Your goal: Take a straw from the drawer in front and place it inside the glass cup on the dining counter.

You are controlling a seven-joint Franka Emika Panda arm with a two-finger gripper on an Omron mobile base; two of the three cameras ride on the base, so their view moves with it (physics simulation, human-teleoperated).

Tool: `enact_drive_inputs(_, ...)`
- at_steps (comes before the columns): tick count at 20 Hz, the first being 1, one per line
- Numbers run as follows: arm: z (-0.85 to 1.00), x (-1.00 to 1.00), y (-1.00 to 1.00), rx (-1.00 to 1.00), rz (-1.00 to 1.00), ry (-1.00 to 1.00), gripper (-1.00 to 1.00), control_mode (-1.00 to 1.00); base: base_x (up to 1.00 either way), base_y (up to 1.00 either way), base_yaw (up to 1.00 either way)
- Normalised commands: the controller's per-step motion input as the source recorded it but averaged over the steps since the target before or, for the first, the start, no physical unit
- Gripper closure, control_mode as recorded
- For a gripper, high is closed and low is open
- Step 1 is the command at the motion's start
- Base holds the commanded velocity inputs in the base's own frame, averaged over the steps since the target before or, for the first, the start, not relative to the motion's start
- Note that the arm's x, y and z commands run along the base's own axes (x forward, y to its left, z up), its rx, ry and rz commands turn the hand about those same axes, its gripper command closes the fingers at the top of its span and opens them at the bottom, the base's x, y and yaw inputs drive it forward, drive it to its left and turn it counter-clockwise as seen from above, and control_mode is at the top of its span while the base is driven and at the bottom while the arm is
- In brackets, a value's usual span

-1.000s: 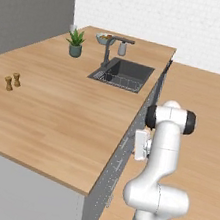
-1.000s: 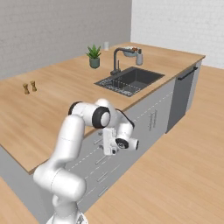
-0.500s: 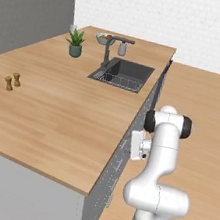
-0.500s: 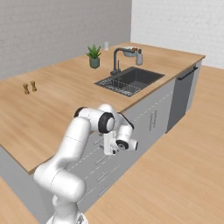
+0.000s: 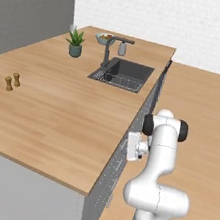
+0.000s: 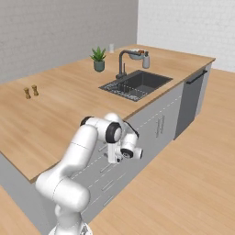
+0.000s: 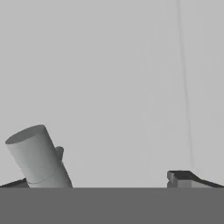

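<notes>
plant (image 5: 75, 43) on dining counter (image 5: 56, 108)

A: Gripper (image 6: 120, 155) is sitting wide open right up against the grey drawer (image 6: 106, 166) front under the dining counter (image 5: 69, 120) edge.

B: Yeah, a handle (image 7: 39, 159) is crowding one fingertip. Floor (image 6: 183, 179) side is staying wide open.

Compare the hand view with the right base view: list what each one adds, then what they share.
Hand view: a close look at a grey cylindrical bar standing off a flat grey panel, with a dark fingertip at the far side. Right base view: the wooden dining counter with its sink, faucet, potted plant and two small shakers. Shared: the open gripper facing the grey drawer fronts.
</notes>
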Motion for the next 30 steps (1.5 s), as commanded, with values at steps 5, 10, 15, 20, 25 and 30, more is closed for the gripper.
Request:
enact_drive_inputs(5, -0.10, 0.03, 0.16, 0.00, 0.00, 0.00, 1.00, -1.00, 0.00, 0.00, 0.00)
enact_drive_inputs(10, -0.12, 0.05, 0.10, 0.00, 0.00, 0.00, 1.00, -1.00, 0.00, 0.00, 0.00)
enact_drive_inputs(15, -0.11, 0.01, 0.03, -0.01, 0.00, 0.07, 1.00, -1.00, 0.00, 0.00, 0.00)
enact_drive_inputs(20, -0.20, -0.20, -0.23, 0.00, 0.00, 0.00, 1.00, -1.00, 0.00, 0.00, 0.00)
enact_drive_inputs(25, -0.18, -0.47, -0.60, 0.06, 0.00, 0.00, 1.00, -1.00, 0.00, 0.00, 0.00)
enact_drive_inputs(30, -0.13, -0.52, -0.83, 0.11, 0.00, 0.00, 1.00, -1.00, 0.00, 0.00, 0.00)
